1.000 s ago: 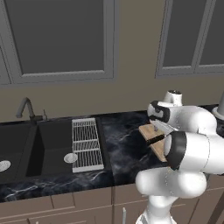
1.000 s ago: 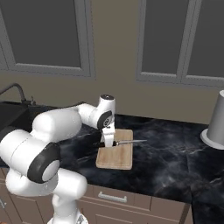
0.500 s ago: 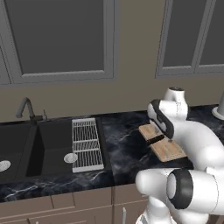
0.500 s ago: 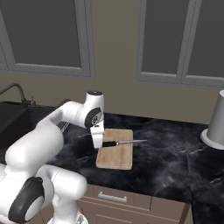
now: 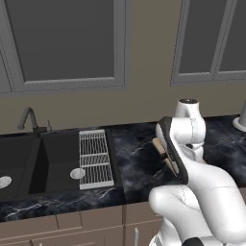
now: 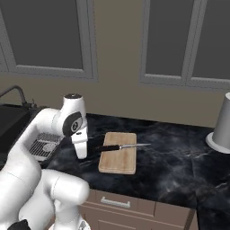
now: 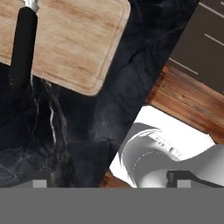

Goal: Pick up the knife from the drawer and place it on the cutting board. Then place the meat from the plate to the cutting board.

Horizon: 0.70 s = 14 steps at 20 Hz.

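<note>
From the left base view you look forward and down from behind the arm's left side, across the dark marble tabletop (image 5: 139, 163) toward the sink (image 5: 29, 161) and the windows. The right base view faces the same wall from behind the arm's right, giving you the cutting board (image 6: 118, 152) in full. Both share the tabletop, the board and the drying rack (image 5: 96, 157). The hand view sits much nearer, looking straight down on one corner of the board and the knife (image 7: 22, 46) handle.
</note>
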### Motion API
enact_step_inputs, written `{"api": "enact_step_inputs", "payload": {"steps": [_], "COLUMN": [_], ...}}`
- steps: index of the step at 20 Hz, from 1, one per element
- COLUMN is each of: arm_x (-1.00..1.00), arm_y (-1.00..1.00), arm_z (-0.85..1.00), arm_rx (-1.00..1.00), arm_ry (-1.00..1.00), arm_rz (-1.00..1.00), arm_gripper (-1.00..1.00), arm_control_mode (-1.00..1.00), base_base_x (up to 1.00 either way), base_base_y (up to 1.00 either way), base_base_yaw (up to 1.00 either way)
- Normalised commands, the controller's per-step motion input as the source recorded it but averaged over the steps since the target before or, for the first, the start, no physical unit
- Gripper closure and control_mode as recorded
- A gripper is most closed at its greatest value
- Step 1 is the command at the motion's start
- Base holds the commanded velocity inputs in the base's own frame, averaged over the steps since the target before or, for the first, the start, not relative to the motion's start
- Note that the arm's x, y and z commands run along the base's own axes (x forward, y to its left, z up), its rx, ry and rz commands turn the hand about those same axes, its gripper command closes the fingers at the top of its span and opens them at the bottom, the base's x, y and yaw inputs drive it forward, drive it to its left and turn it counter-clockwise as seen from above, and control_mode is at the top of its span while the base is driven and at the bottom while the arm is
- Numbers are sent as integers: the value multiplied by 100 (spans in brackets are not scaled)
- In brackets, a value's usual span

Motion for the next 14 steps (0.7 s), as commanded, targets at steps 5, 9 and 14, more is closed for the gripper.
{"api": "enact_step_inputs", "payload": {"steps": [5, 9, 14], "arm_x": [-64, -49, -12], "arm_y": [22, 21, 32], "arm_z": [19, 21, 9], "arm_rx": [-6, -5, -5], "arm_ry": [0, 0, 0], "arm_rz": [21, 28, 20], "arm_gripper": [-100, -100, -100], "arm_control_mode": [-100, -100, -100], "base_base_x": [0, 0, 0], "base_base_y": [0, 0, 0], "base_base_yaw": [0, 0, 0]}}
